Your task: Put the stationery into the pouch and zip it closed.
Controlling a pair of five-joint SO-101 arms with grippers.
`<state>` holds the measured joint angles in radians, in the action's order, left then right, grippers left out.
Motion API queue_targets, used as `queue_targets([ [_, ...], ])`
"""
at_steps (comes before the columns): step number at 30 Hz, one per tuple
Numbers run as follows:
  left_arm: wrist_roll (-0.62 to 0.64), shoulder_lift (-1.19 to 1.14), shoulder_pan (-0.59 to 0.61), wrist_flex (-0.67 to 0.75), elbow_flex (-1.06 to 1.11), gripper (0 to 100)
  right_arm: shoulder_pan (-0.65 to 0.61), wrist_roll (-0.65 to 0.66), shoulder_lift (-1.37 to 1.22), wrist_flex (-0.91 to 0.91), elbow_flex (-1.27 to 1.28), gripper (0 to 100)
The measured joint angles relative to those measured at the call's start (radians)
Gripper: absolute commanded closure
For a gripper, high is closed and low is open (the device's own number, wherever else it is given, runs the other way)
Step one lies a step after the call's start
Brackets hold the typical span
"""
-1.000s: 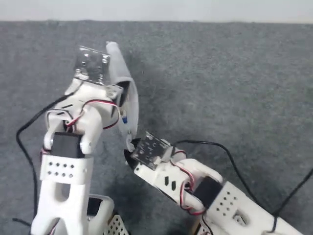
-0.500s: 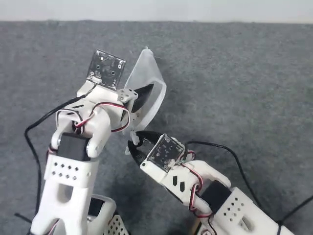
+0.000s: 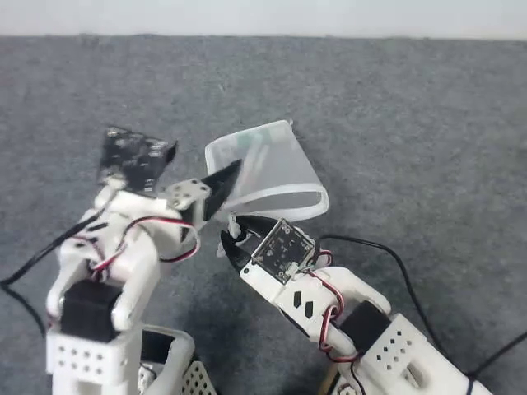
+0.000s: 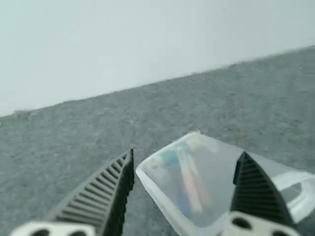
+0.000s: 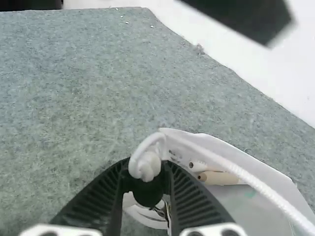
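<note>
1. Now the filled pouch (image 3: 272, 169), upright a second ago, is tipped over in the air.
2. The left gripper (image 4: 186, 156) is spread wide; the zip pull (image 5: 146, 160) is clamped by the right gripper (image 5: 145, 168) for zipping.

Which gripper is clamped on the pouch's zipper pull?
The right gripper, jaws pinching the white zipper pull; the left gripper has its jaws spread wide.

A bare robot test bench is suggested by grey felt matting (image 3: 412, 123), bounded at 12 o'clock by a white wall (image 3: 263, 16).
</note>
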<state>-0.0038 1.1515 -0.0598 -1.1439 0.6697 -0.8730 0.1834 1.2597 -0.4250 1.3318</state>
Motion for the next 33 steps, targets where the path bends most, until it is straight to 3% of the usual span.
queue_targets([
  [12,0.008,0.241,0.055,-0.006,0.192,69,0.051,0.000,0.000,-0.005,-0.002,99.3],
  [16,0.003,0.273,0.057,-0.006,0.238,69,0.061,0.000,0.005,-0.114,-0.058,99.3],
  [25,-0.124,0.296,0.058,-0.064,0.245,69,0.077,0.000,0.005,-0.233,-0.132,99.3],
  [33,-0.284,0.296,0.046,-0.086,0.245,69,0.178,0.005,0.006,-0.345,-0.247,99.3],
])
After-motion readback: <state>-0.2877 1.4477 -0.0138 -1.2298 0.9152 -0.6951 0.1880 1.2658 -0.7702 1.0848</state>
